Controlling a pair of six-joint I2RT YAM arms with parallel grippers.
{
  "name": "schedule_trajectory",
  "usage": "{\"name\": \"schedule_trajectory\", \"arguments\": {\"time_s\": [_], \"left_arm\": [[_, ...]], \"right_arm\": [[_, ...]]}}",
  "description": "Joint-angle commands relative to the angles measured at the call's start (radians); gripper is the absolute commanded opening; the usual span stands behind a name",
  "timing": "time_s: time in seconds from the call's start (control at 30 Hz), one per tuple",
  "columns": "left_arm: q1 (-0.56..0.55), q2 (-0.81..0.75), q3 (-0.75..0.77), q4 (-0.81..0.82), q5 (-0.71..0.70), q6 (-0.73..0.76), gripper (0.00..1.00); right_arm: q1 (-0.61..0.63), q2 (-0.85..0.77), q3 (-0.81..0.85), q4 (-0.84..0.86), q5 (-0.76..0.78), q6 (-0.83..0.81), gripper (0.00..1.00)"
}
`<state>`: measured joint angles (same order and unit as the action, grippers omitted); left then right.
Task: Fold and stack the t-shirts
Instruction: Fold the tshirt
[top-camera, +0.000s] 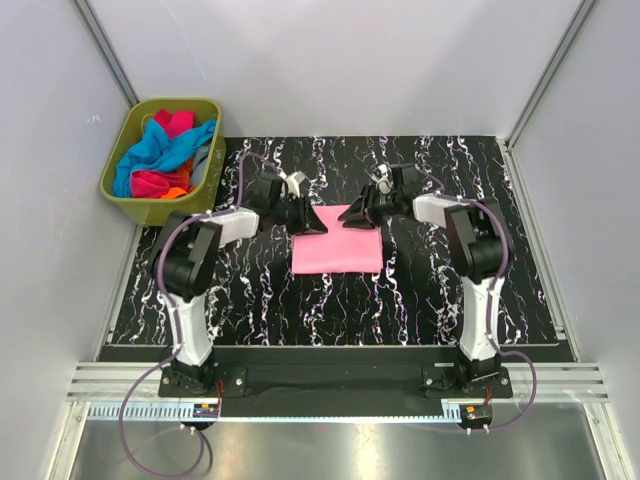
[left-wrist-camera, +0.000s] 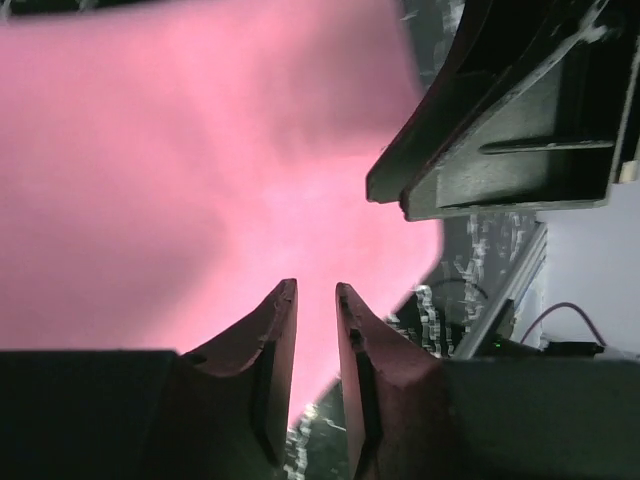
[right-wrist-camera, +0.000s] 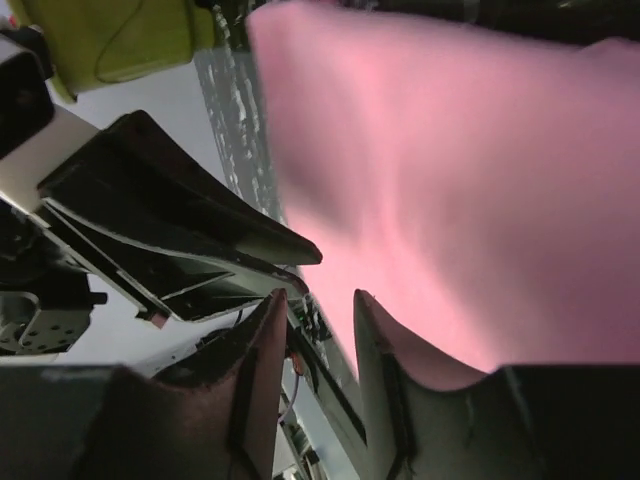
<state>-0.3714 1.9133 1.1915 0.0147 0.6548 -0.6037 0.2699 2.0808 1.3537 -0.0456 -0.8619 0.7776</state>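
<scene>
A light pink t-shirt (top-camera: 336, 248) lies folded into a flat rectangle at the middle of the black marbled table. My left gripper (top-camera: 314, 221) hovers at its far left corner, and my right gripper (top-camera: 354, 213) at its far edge, tips close to each other. In the left wrist view the pink cloth (left-wrist-camera: 180, 170) fills the space beyond my left gripper (left-wrist-camera: 316, 288), whose jaws stand a little apart with nothing between them. In the right wrist view my right gripper (right-wrist-camera: 318, 293) is open and empty beside the pink cloth (right-wrist-camera: 470, 170).
An olive-green bin (top-camera: 118, 178) at the far left corner holds blue (top-camera: 165, 152), magenta (top-camera: 172, 122), orange and grey shirts. White walls close in the table on three sides. The bin's edge (right-wrist-camera: 110, 35) shows in the right wrist view.
</scene>
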Motion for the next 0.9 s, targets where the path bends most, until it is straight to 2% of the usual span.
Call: {"name": "schedule_trajectory", "arguments": {"time_s": [0.0, 0.1, 0.27, 0.33, 0.37, 0.43, 0.47, 0.5, 0.6, 0.63, 0.73, 0.87], "left_arm": [[0.037, 0.084, -0.035, 0.308, 0.06, -0.056, 0.27], [0.103, 0.157, -0.075, 0.459, 0.072, -0.125, 0.26], [0.18, 0.174, -0.089, 0.385, 0.078, -0.055, 0.25], [0.192, 0.156, -0.078, 0.323, 0.085, 0.027, 0.26], [0.192, 0.144, -0.066, 0.244, 0.083, 0.079, 0.27], [0.19, 0.087, -0.063, 0.197, 0.101, 0.097, 0.32], [0.189, 0.057, -0.087, 0.188, 0.109, 0.096, 0.37], [0.183, 0.023, -0.102, 0.183, 0.109, 0.079, 0.39], [0.154, -0.114, -0.153, 0.171, 0.123, 0.013, 0.4], [0.141, -0.176, -0.182, 0.169, 0.114, -0.001, 0.4], [0.082, -0.247, -0.217, 0.172, 0.079, -0.048, 0.41], [0.038, -0.232, -0.283, 0.276, 0.055, -0.131, 0.4]], "right_arm": [[-0.047, 0.117, -0.001, 0.235, -0.094, 0.074, 0.39], [-0.092, 0.209, -0.005, 0.307, -0.112, 0.092, 0.34], [-0.219, 0.225, -0.073, 0.322, -0.124, 0.065, 0.32], [-0.245, 0.211, -0.058, 0.258, -0.134, 0.022, 0.35], [-0.262, 0.203, -0.045, 0.154, -0.121, -0.039, 0.35], [-0.265, 0.149, -0.008, 0.052, -0.101, -0.108, 0.35], [-0.265, 0.119, -0.002, -0.018, -0.089, -0.153, 0.35], [-0.262, 0.089, -0.005, -0.093, -0.078, -0.161, 0.35], [-0.246, -0.083, -0.062, -0.178, -0.025, -0.158, 0.38], [-0.235, -0.166, -0.073, -0.194, -0.011, -0.156, 0.4], [-0.158, -0.255, -0.106, -0.227, 0.026, -0.124, 0.42], [-0.011, -0.188, -0.105, -0.162, 0.003, -0.03, 0.42]]}}
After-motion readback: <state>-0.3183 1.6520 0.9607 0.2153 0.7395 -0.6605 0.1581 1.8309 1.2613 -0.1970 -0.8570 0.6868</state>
